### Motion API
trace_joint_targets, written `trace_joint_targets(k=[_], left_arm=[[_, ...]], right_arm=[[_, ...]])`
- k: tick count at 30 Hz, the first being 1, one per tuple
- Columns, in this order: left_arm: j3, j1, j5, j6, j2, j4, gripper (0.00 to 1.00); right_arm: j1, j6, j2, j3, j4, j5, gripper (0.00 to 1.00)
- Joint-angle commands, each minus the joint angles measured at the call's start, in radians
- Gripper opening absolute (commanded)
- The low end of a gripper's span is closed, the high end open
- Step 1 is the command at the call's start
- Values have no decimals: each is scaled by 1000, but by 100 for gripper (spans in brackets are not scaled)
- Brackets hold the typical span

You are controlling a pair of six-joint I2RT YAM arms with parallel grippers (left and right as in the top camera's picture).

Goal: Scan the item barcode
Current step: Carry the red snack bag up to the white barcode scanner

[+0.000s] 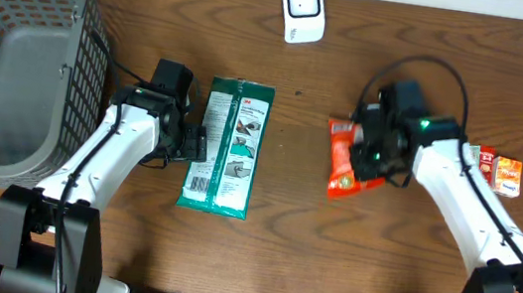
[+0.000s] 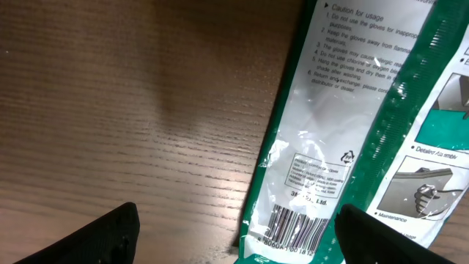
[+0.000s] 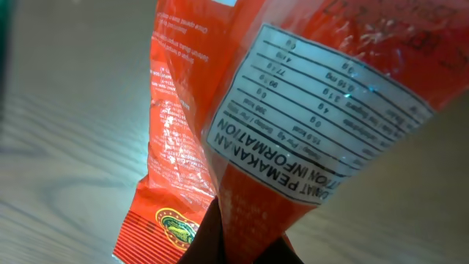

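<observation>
Wood-grain bench [image 1: 290, 240], read near to far. On one side the left claw [image 1: 198, 145] gapes wide and holds nothing, just beside a green glove packet [image 1: 229, 148]. On the other, the right claw [image 1: 368, 156] is closed on the red snack packet [image 1: 343, 163], whose long axis runs away from the robot. A white scanner [image 1: 303, 10] stands at the far edge, beyond and leftward of the right claw. Only the overhead view shows it. Left wrist shows a barcode [image 2: 293, 229] on the green packet's end. Right wrist shows a nutrition panel [image 3: 308, 125] and no such code.
</observation>
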Motion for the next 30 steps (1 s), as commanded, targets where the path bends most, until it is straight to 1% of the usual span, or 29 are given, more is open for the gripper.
trace_joint_targets(k=[1, 6, 9, 12, 16, 18, 20, 23, 27, 30], left_arm=[[4, 0, -8, -3, -1, -3, 86], [4, 0, -8, -3, -1, -3, 86], [4, 0, -8, -3, -1, -3, 86], [4, 0, -8, -3, -1, -3, 87], [4, 0, -8, -3, -1, -3, 86], [4, 0, -8, -3, -1, -3, 86], [4, 0, -8, -3, -1, -3, 87], [4, 0, -8, -3, -1, -3, 86], [4, 0, -8, -3, -1, -3, 86], [4, 0, -8, -3, -1, -3, 87]], right_arm=[[-1, -66, -2, 97, -37, 16, 1], [1, -100, -2, 236, -101, 150, 1], [5, -106, 0, 364, -150, 214, 1], [4, -117, 24, 520, -218, 214, 1], [5, -180, 134, 793, -359, 217, 1], [11, -194, 206, 916, -420, 249, 1], [23, -213, 267, 1001, -440, 298, 1], [61, -312, 352, 1063, -393, 386, 1], [120, -504, 448, 1062, -251, 528, 1], [158, -640, 533, 1062, -124, 703, 1]])
